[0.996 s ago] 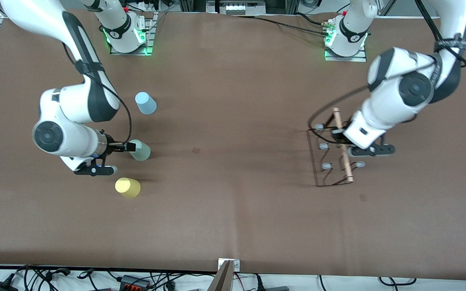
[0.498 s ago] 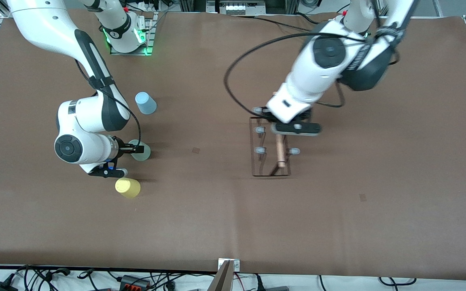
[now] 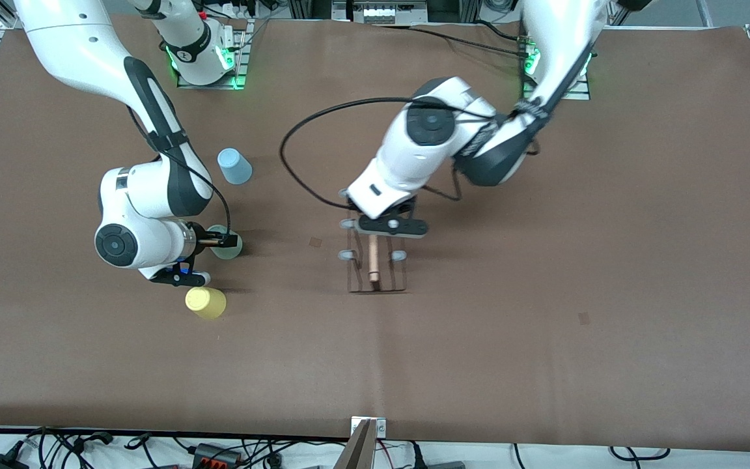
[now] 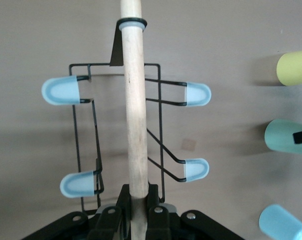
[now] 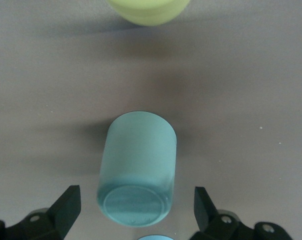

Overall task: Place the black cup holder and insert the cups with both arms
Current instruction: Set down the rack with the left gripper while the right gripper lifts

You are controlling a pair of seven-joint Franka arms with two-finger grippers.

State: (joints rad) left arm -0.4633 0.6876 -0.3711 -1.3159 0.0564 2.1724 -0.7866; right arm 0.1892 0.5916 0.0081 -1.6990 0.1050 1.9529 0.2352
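Front view: the left gripper point(image 3: 383, 229) is clamping the light wooden rod handle point(image 3: 374, 259) of the black cup holder point(image 3: 375, 260), jaws pressed together on the rod, and is carrying the rack above the brown table point(image 3: 544, 326) near its middle. Taking the pale green cup point(image 3: 226, 242) as landmark, the holder is hanging well apart from it, toward the left arm's end of the table. The right gripper point(image 3: 222, 241) is sitting at that green cup with fingers spread, one to each flank, not pinching it. The light blue cup point(image 3: 235, 166) is standing farther from the front camera than the green cup; the yellow cup point(image 3: 206, 303) is standing nearer to the camera than it. Left wrist view: the fingers point(image 4: 122, 205) are squeezing the rod handle point(image 4: 134, 110), and four light-blue-tipped prongs point(image 4: 61, 90) are showing around it on the wire frame. The yellow cup point(image 4: 295, 67), green cup point(image 4: 286, 136) and blue cup point(image 4: 283, 225) are lining up at the picture's edge, apart from the holder. Right wrist view: the green cup point(image 5: 138, 167) is standing upside down on the table between the spread fingertips point(image 5: 66, 206), gaps showing on both flanks; the yellow cup point(image 5: 148, 10) is showing near it.
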